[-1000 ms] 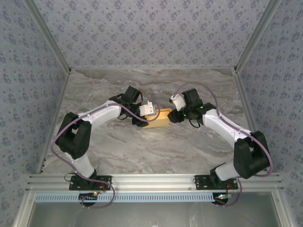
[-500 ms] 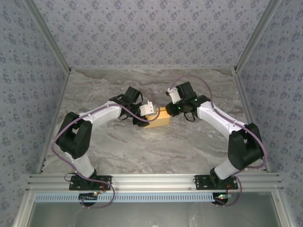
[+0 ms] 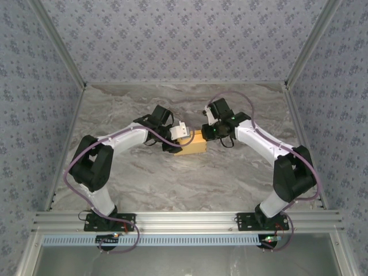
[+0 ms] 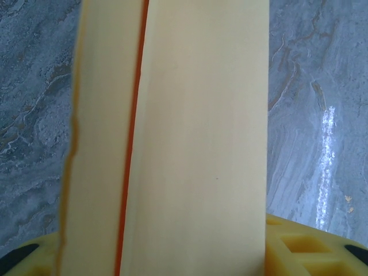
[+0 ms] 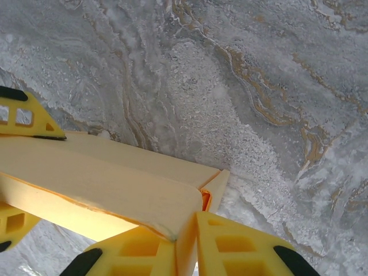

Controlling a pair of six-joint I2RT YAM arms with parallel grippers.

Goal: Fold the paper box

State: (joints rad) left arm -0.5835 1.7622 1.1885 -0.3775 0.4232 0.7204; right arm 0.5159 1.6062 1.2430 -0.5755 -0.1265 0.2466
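The yellow-orange paper box (image 3: 194, 146) lies on the marble table (image 3: 144, 178) between both arms. My left gripper (image 3: 183, 140) holds its left end. In the left wrist view the box (image 4: 195, 144) spans the whole gap between the yellow fingers (image 4: 305, 244), with an orange crease line running along it. My right gripper (image 3: 205, 134) is at the box's right end. In the right wrist view its fingers (image 5: 236, 244) are closing around a thin end flap (image 5: 187, 241) of the box (image 5: 103, 184). A left gripper finger (image 5: 20, 115) shows at the far end.
Patterned walls and aluminium posts (image 3: 299, 57) enclose the table on three sides. Bare marble (image 5: 259, 86) lies beyond the box's right end. A metal rail (image 3: 184, 218) carries the arm bases at the near edge.
My right gripper turned at the box's right end and its jaws closed partway around the end flap. The left arm and the box stayed put.
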